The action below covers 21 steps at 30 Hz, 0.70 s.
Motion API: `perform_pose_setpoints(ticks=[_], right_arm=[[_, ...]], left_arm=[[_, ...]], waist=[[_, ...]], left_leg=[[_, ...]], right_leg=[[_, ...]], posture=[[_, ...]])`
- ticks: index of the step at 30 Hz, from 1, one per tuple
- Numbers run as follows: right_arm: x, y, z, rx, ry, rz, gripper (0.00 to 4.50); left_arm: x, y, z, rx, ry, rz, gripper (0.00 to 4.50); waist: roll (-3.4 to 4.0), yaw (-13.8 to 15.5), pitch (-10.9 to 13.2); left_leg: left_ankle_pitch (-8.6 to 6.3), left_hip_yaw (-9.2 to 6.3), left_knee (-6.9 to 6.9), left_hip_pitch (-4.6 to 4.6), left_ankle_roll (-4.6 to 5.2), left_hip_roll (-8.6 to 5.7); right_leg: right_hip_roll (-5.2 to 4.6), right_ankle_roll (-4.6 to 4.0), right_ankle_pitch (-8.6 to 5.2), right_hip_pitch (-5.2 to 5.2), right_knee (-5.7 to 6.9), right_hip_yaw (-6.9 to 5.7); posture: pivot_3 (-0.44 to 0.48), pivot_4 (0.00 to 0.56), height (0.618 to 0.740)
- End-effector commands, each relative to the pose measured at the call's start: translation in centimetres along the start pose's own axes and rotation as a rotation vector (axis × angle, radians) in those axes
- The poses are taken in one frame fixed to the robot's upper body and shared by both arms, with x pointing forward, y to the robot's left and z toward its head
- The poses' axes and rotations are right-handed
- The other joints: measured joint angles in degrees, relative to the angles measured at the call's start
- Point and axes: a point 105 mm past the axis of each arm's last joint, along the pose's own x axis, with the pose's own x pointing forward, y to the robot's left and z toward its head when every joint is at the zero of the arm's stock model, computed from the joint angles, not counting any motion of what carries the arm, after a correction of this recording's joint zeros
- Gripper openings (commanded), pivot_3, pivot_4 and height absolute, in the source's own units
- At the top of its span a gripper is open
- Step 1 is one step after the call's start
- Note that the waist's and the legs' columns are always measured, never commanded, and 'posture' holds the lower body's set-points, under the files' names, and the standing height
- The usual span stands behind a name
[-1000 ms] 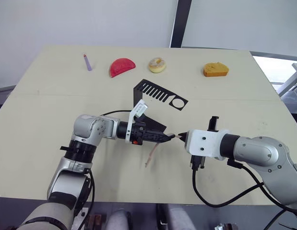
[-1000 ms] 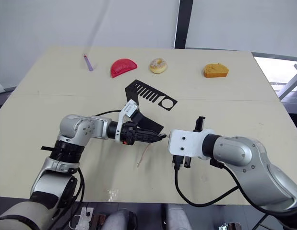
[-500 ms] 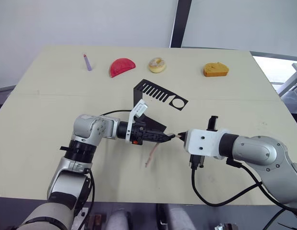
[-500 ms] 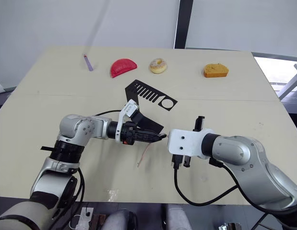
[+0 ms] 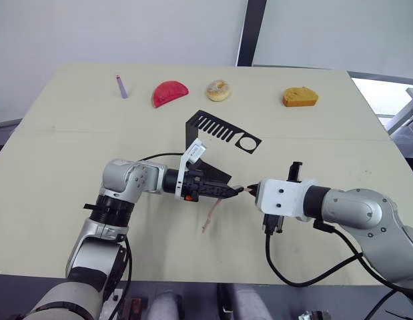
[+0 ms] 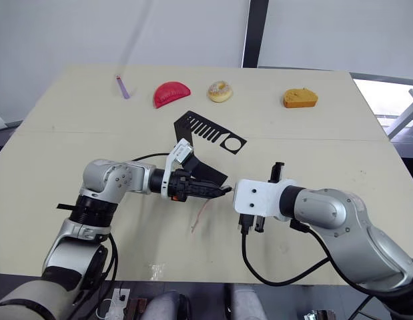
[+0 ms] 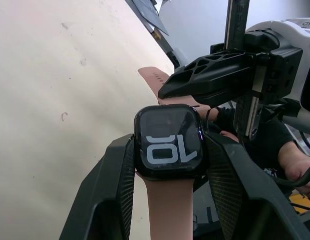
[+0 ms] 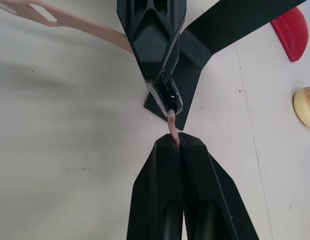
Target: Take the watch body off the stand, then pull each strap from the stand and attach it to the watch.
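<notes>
Pale beige laminate covers the table (image 5: 53,173), and along its far edge lie a thin purple stick (image 5: 121,87), a red half-round slice (image 5: 169,93), a frosted ring doughnut (image 5: 218,90) and an orange-brown chunk of cake (image 5: 299,97). Nearer, at the middle, stands the black bent sheet-metal stand (image 5: 223,133), its comb-slotted arm with the round hole reaching out to the right. In front of it the left gripper (image 7: 170,165) is clamped on the small black rounded-square watch body (image 7: 170,141) — one finger on each side, the dark screen showing light digits. One pale pink-beige strap (image 7: 171,210) is already fixed to the case and hangs down toward the table (image 5: 211,217). The second pink-beige strap (image 8: 173,126) runs from the far edge of the case to the right gripper (image 8: 180,144), whose fingers are pressed together on its end; whether this strap is seated in the case is hard to tell. Both grippers meet tip to tip just in front of the stand's base — above the table.
</notes>
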Motion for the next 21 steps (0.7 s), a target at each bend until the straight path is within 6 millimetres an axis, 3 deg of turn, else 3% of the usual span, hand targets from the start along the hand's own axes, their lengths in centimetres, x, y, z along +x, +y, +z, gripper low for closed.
perform_pose_setpoints(ticks=[1,21], right_arm=[[-0.10,-0.28,0.95,-0.035,-0.034,-0.014,0.00],[0.06,-0.49,0.83,-0.016,-0.025,-0.014,0.00]], left_arm=[[1.24,-2.56,0.93,0.072,-0.002,-0.125,1.60],[1.62,-2.86,1.19,0.086,-0.009,-0.127,1.60]], waist=[[0.00,0.0,0.0],[0.00,0.0,0.0]], left_leg=[[0.00,0.00,0.00,0.00,0.00,0.00],[0.00,0.00,0.00,0.00,0.00,0.00]], right_leg=[[0.00,0.00,0.00,0.00,0.00,0.00],[0.00,0.00,0.00,0.00,0.00,0.00]], posture=[[0.000,0.150,0.737],[0.000,0.150,0.737]])
